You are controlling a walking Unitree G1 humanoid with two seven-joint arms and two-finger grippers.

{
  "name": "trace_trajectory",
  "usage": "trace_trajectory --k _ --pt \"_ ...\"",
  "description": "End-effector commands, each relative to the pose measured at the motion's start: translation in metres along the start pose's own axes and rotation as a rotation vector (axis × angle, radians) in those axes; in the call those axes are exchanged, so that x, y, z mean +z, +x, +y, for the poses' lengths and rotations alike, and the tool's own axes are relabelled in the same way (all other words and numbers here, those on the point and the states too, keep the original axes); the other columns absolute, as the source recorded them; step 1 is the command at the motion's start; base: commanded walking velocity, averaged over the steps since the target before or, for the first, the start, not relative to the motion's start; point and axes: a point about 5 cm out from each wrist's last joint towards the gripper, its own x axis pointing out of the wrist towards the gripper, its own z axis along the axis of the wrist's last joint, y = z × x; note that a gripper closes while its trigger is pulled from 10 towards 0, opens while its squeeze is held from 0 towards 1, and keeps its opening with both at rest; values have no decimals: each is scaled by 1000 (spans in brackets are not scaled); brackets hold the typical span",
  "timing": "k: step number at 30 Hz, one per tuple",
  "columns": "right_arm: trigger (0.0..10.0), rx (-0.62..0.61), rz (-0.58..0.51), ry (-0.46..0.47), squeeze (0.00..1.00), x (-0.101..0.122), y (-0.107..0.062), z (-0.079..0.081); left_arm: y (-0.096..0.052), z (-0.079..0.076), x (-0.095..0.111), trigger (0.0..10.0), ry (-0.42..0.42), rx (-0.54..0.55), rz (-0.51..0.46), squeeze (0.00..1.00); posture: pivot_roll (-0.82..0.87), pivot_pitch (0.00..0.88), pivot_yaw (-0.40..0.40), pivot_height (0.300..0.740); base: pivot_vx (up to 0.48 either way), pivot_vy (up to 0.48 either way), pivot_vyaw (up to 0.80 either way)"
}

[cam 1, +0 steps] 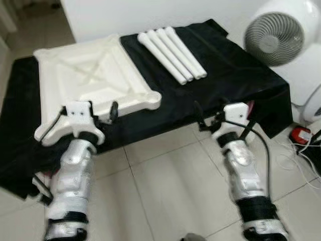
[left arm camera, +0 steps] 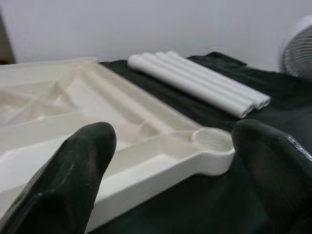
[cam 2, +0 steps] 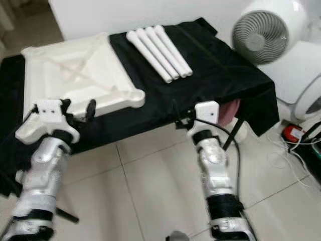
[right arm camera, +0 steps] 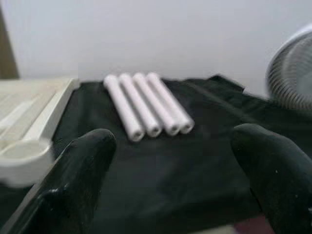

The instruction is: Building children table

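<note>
A white table top (cam 1: 95, 75) lies upside down on the left part of a surface draped in black cloth (cam 1: 230, 70). Several white tube legs (cam 1: 173, 55) lie side by side to its right, near the back. My left gripper (cam 1: 89, 108) is open at the table top's front edge. In the left wrist view its black fingers (left arm camera: 78, 165) frame the round corner socket (left arm camera: 212, 139). My right gripper (cam 1: 223, 113) is open at the cloth's front edge, and in the right wrist view it faces the legs (right arm camera: 146, 105). Nothing is between either pair of fingers.
A white fan (cam 1: 273, 37) stands at the right behind the cloth. A red object (cam 1: 301, 134) and white cables (cam 1: 296, 155) lie on the tiled floor (cam 1: 170, 181) at the right. A white wall is behind the surface.
</note>
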Motion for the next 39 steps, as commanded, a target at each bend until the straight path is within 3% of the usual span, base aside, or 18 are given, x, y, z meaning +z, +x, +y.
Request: trace_trajectory --k 1,16,27,39 --pt "10000 34 -16 20 0 2 4 11 -3 12 3 10000 24 34 1 0 -67 36 51 740 266 0 0" --pt "10000 27 -13 19 0 2 2 9 -2 12 3 10000 28 39 6 0 -68 29 53 740 255 0 0" --pt "10000 19 -16 7 0 3 1 7 -1 13 4 10000 25 38 11 0 -71 41 62 740 0 0 0" --pt "10000 10 -10 -2 0 2 1 6 0 14 5 10000 26 39 14 0 -73 48 70 740 0 0 768"
